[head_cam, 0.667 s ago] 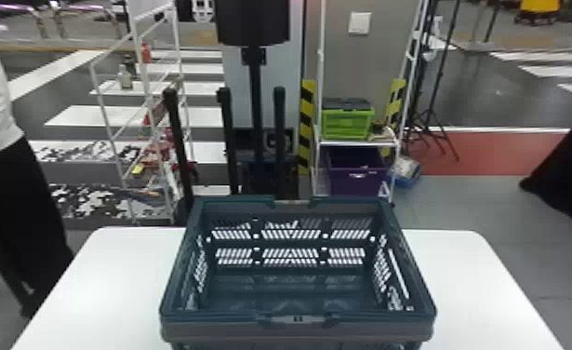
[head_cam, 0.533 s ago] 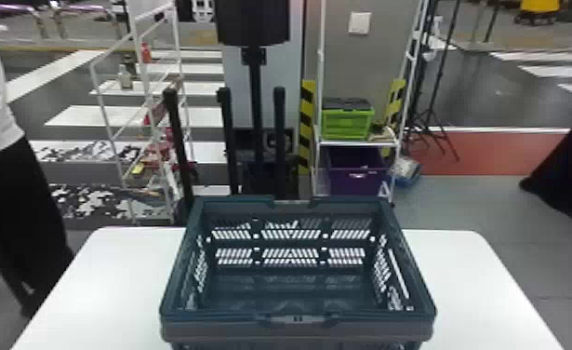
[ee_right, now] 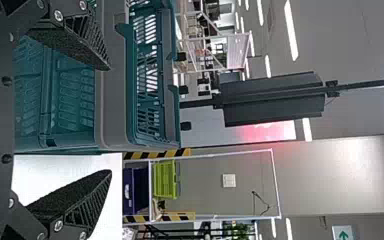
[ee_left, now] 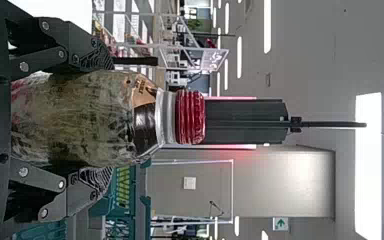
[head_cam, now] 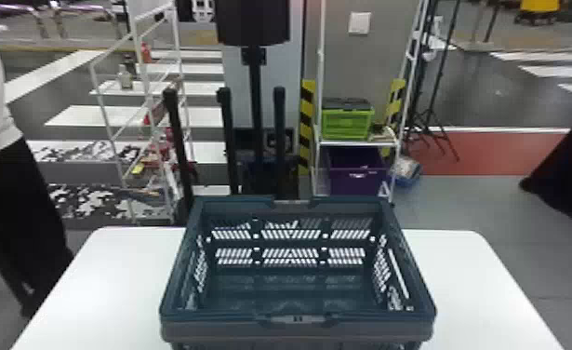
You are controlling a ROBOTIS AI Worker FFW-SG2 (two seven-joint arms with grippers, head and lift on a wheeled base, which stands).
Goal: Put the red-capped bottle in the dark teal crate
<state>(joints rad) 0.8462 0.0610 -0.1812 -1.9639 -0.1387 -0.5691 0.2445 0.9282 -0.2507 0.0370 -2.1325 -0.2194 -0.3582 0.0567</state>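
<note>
I am clasping the clear red-capped bottle [ee_left: 92, 117] in my left gripper [ee_left: 112, 117] — my right gripper [ee_right: 111, 120] is gaping wide, empty, near the dark teal plastic crate [head_cam: 215, 317].

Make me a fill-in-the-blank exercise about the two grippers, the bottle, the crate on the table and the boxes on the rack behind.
The left gripper holds a bottle whose cap is ____.
The fingers of the right gripper stand ____, with nothing between them.
The dark teal crate rests on a table whose top is ____.
On the rack, the box below the green crate is ____.

Missing words: red; open; white; purple.
</note>
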